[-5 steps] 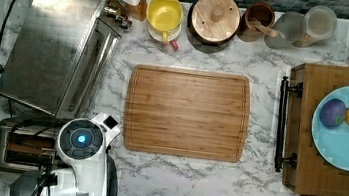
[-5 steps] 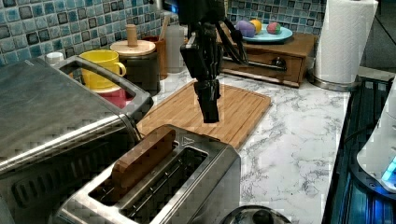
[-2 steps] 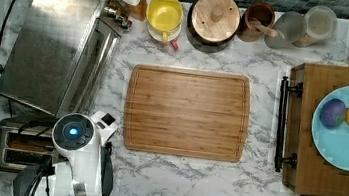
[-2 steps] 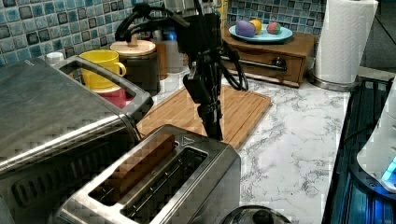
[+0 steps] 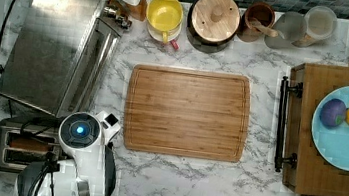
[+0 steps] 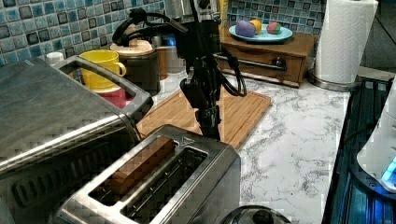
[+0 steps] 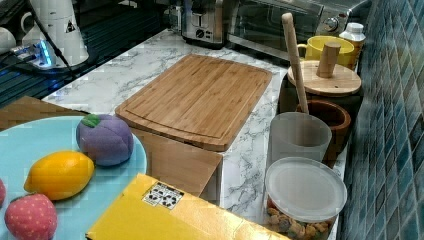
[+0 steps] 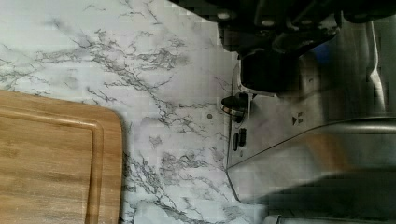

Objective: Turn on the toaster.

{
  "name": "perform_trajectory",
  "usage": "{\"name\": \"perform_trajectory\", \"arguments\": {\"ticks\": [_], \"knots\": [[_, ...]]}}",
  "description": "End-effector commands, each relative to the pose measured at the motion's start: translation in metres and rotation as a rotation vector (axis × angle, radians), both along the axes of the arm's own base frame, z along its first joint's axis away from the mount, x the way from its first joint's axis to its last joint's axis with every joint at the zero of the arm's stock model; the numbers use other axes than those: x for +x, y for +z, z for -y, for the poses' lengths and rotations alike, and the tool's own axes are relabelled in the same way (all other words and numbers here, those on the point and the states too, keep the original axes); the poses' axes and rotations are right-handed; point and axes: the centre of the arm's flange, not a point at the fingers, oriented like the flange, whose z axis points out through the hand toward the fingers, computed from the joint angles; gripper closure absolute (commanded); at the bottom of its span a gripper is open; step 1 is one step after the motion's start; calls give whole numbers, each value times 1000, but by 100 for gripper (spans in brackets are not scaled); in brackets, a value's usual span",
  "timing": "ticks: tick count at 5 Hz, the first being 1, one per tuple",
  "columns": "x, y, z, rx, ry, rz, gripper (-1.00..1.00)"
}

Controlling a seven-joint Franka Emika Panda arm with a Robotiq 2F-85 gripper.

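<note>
The toaster [image 6: 159, 186] is a small brushed-steel box in the left view's foreground, with a brown slice of bread [image 6: 140, 163] in one of its two slots. It sits at the top view's lower left [image 5: 15, 146] and at the far end of the counter in the right view [image 7: 202, 22]. My gripper [image 6: 208, 122] points down at a slant at the toaster's far end, fingers together, holding nothing. In the wrist view its black fingertips [image 8: 268, 70] rest against the toaster's end face [image 8: 280, 135], just above a small black knob [image 8: 233, 103]. The lever is hidden under the fingers.
A large steel toaster oven [image 5: 52, 48] stands right beside the toaster. A bamboo cutting board [image 5: 186, 112] lies mid-counter. A yellow mug [image 5: 165, 14] and jars line the back wall. A wooden box [image 5: 303, 144] holds a blue plate [image 5: 343, 144] of fruit, with a paper towel roll [image 6: 348, 42] near it.
My gripper has come down a little at the toaster's far end. The arm has barely shifted sideways.
</note>
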Motion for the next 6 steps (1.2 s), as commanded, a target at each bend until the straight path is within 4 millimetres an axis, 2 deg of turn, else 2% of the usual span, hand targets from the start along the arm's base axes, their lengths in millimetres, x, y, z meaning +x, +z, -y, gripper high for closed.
{"name": "perform_trajectory", "arguments": {"ticks": [1, 2, 3, 6], "knots": [[-37, -91, -14, -187, -29, -136, 100], [-61, -128, -10, -296, -5, -157, 100], [-50, -107, 6, -263, -45, -103, 100], [-50, -107, 6, -264, -45, -103, 100]]}}
